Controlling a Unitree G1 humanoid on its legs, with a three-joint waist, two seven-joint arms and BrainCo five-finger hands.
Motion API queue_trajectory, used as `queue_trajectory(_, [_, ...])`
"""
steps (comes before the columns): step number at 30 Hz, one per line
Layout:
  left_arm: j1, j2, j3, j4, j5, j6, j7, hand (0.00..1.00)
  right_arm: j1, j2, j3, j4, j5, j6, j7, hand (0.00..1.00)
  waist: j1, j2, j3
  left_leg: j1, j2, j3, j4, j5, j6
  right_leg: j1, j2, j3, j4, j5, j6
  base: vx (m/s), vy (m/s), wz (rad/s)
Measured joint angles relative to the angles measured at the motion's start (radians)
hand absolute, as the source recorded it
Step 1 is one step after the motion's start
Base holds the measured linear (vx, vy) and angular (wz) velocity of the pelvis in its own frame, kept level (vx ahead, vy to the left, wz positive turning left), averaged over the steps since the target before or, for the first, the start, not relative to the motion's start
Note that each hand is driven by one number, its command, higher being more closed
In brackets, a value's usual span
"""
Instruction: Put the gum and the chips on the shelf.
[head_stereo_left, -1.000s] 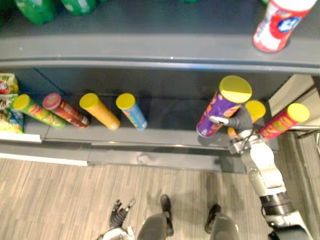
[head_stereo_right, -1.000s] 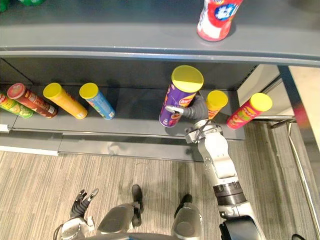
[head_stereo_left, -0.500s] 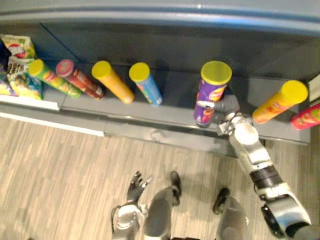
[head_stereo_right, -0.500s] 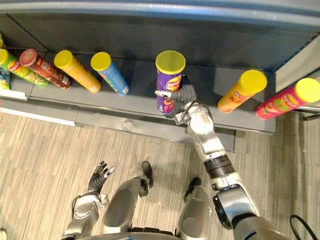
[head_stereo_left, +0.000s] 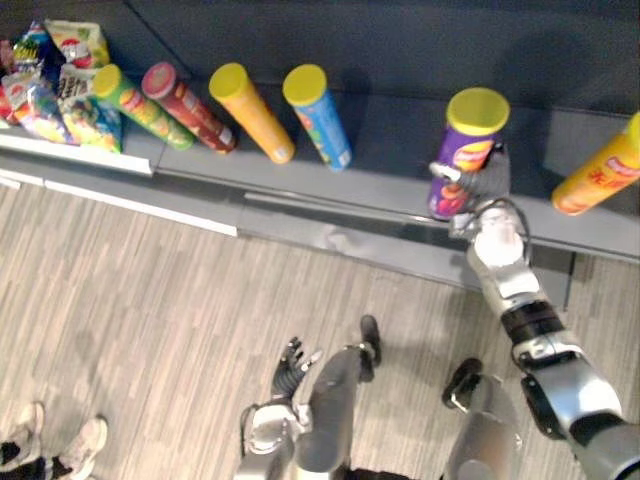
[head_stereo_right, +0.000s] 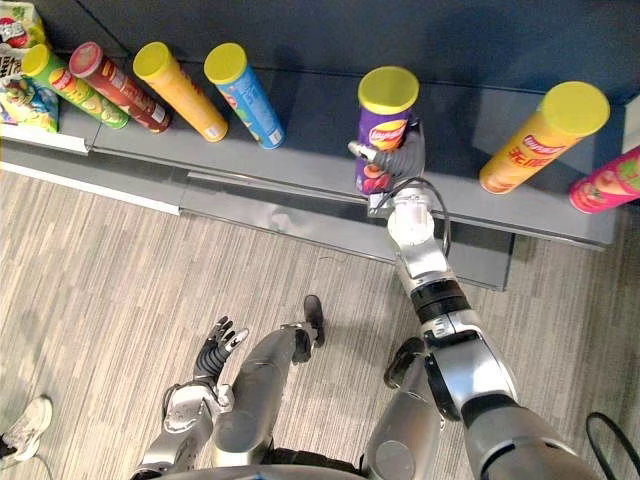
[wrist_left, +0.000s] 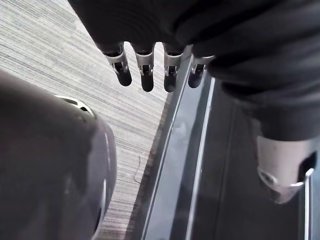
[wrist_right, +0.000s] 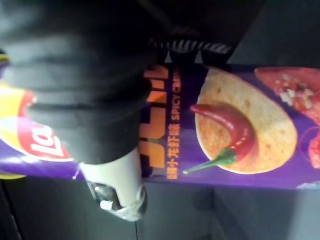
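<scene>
A purple chips can (head_stereo_left: 463, 152) with a yellow lid stands upright on the low grey shelf (head_stereo_left: 330, 205), near its front edge. My right hand (head_stereo_left: 487, 186) is shut on it from the right side, the thumb (wrist_right: 116, 186) pressed across the can's printed side (wrist_right: 240, 130). My left hand (head_stereo_left: 291, 367) hangs low over the wooden floor, well away from the shelf, its fingers (wrist_left: 145, 70) relaxed and holding nothing.
On the same shelf stand green (head_stereo_left: 140, 105), red (head_stereo_left: 190, 105), yellow (head_stereo_left: 252, 110) and blue (head_stereo_left: 318, 115) cans to the left, orange (head_stereo_left: 600, 170) and pink (head_stereo_right: 608, 182) cans to the right. Snack bags (head_stereo_left: 55, 80) fill the far left. A person's shoes (head_stereo_left: 50, 445) show at lower left.
The camera has tipped downward, so the upper shelf has left the picture. The purple can went from tilted beside the orange can to upright and further left, still in my right hand.
</scene>
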Motion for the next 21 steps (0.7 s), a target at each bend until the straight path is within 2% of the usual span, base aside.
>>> queue_trajectory(2, [-0.003,-0.001,-0.009,0.003,-0.01,0.012,0.008,0.0,-0.036,-0.004,-0.016,0.033,-0.019,-0.025,-0.048,1.0,0.013,0.008,0.003,-0.014,0.0,-0.001,-0.001,0.006,0.002,-0.018,-0.001,0.0,0.007,0.0,0.0,-0.01,-0.068,0.05])
queue_trajectory(5, [-0.015,-0.003,-0.021,0.009,-0.01,0.015,0.011,0.0,-0.069,-0.018,-0.045,0.064,-0.044,-0.036,-0.088,1.0,0.035,0.019,0.008,-0.024,0.0,-0.004,-0.002,0.015,0.009,-0.028,-0.002,-0.002,0.014,-0.001,-0.002,0.0,-0.074,0.03])
queue_trajectory(9, [-0.023,-0.003,-0.026,0.03,-0.01,0.016,0.011,0.0,-0.115,-0.051,-0.044,0.117,-0.058,-0.043,-0.12,1.0,0.048,0.026,0.006,-0.045,-0.002,-0.027,-0.003,0.023,0.009,-0.031,-0.002,-0.027,0.014,-0.004,-0.008,0.02,-0.07,0.13])
queue_trajectory(21, [-0.033,-0.005,-0.032,0.036,-0.011,0.01,0.011,0.0,-0.174,-0.087,-0.037,0.211,-0.056,-0.043,-0.157,1.0,0.084,0.031,0.003,-0.087,0.002,-0.048,0.015,0.025,0.006,-0.053,0.0,-0.048,0.019,-0.011,-0.018,0.02,-0.069,0.04])
